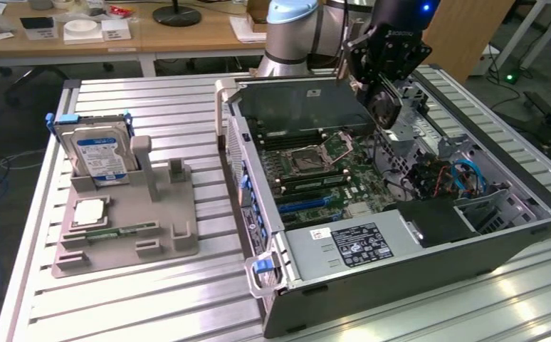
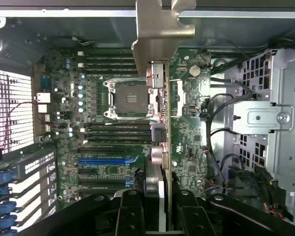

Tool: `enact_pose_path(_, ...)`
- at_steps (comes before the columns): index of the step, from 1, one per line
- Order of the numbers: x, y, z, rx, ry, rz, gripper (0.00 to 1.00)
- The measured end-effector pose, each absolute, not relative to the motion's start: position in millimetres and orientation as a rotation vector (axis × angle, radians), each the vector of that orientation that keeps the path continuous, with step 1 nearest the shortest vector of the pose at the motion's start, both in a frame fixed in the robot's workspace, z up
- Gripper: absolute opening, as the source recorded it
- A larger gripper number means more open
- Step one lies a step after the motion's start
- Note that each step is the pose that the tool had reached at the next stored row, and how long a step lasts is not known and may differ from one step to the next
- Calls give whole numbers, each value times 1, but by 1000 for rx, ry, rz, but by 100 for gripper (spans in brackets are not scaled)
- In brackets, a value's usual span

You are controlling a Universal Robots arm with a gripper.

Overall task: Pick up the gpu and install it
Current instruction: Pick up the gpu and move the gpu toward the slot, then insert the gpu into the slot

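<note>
The bench (image 1: pixel 142 299) is a ribbed aluminium top. It carries an open computer case (image 1: pixel 399 285) and, to the exterior view's left, a grey holder (image 1: pixel 114 249) with a hard drive (image 1: pixel 100 153) standing upright in it. The gpu (image 1: pixel 386 108) hangs over the case's far end, above the motherboard (image 2: pixel 103 162), pinched edge-on between the jaws. Wooden desks (image 1: pixel 190 35) stand behind the bench.

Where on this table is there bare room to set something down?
Bare table lies on the grey tray's near side and behind the hard drive. The gap between tray and computer case is narrow. Inside the case is crowded, with the gpu held above.
</note>
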State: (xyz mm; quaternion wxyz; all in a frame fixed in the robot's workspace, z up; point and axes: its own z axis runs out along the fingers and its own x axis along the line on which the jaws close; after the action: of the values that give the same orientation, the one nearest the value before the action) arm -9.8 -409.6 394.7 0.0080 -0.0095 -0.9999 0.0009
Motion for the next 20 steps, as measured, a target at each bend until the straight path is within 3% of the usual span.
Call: enact_pose_path(20,-10,-410,395,29,-3124,7,28)
